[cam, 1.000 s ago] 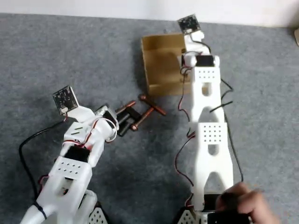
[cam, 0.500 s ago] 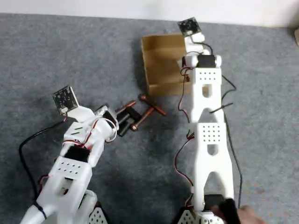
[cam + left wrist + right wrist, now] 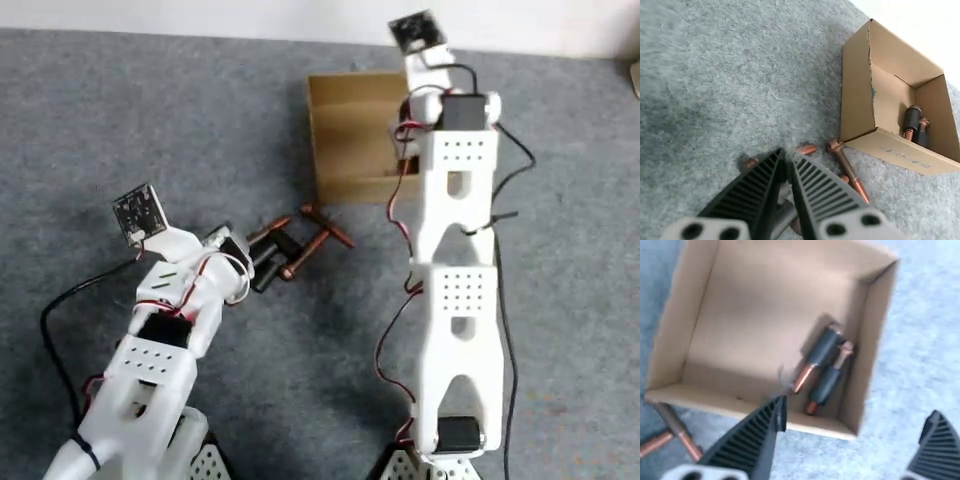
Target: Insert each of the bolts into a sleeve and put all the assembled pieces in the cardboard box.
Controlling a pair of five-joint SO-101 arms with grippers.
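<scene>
Two assembled pieces (image 3: 825, 367) sit in the cardboard box (image 3: 872, 340) under my spread right gripper (image 3: 857, 412); loose bolts (image 3: 847, 167) lie just ahead of my pressed-together left gripper (image 3: 787, 155).

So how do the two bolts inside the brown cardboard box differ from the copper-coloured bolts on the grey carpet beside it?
The two boxed bolts each wear a dark grey sleeve; the loose bolts are bare. The boxed pair lies side by side in the brown cardboard box; the loose ones lie at different angles on the grey carpet outside it. Both kinds are copper-coloured metal.
</scene>
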